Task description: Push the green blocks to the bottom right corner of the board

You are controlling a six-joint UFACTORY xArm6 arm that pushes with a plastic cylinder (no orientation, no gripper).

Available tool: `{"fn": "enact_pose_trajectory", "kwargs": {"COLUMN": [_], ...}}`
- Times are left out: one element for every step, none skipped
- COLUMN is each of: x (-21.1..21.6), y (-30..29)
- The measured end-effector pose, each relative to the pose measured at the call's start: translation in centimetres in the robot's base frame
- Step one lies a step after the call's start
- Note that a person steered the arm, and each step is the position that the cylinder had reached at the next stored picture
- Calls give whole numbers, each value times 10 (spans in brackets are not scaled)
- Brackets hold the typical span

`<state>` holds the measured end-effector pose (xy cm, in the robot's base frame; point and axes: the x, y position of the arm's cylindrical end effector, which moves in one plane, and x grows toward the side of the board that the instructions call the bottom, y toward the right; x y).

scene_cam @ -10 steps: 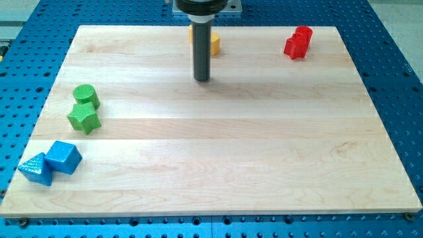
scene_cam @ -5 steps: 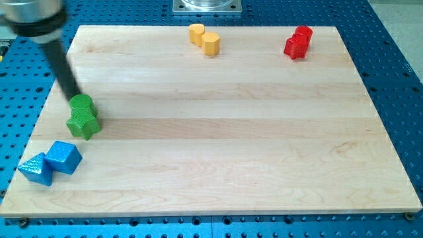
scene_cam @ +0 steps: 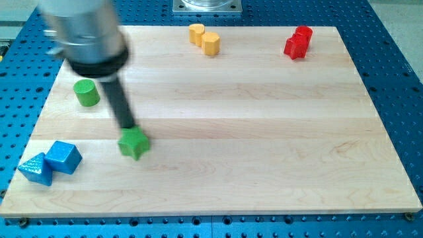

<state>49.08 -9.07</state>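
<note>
A green star-shaped block [scene_cam: 133, 143] lies on the wooden board [scene_cam: 264, 132], left of centre and low. A green cylinder [scene_cam: 86, 92] stands apart from it at the view's left, higher up. My tip [scene_cam: 127, 127] is at the upper left edge of the green star block, touching or almost touching it. The rod leans up to the view's upper left, and its blurred holder hides the board's upper left part.
A blue cube [scene_cam: 63, 157] and a blue triangular block [scene_cam: 36, 169] sit at the bottom left corner. Two yellow blocks [scene_cam: 204, 38] sit at the top centre. Two red blocks [scene_cam: 298, 41] sit at the top right.
My tip went from the top centre to the green blocks at the left, then pushed the green star block down and to the right. The green cylinder stayed at the left.
</note>
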Motion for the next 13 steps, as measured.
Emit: {"fn": "enact_pose_trajectory", "kwargs": {"x": [-18, -7, 11, -9, 49, 57, 41, 60, 114, 99, 90, 63, 54], "y": [42, -9, -2, -46, -36, 32, 107, 46, 98, 180, 171, 172, 244]}}
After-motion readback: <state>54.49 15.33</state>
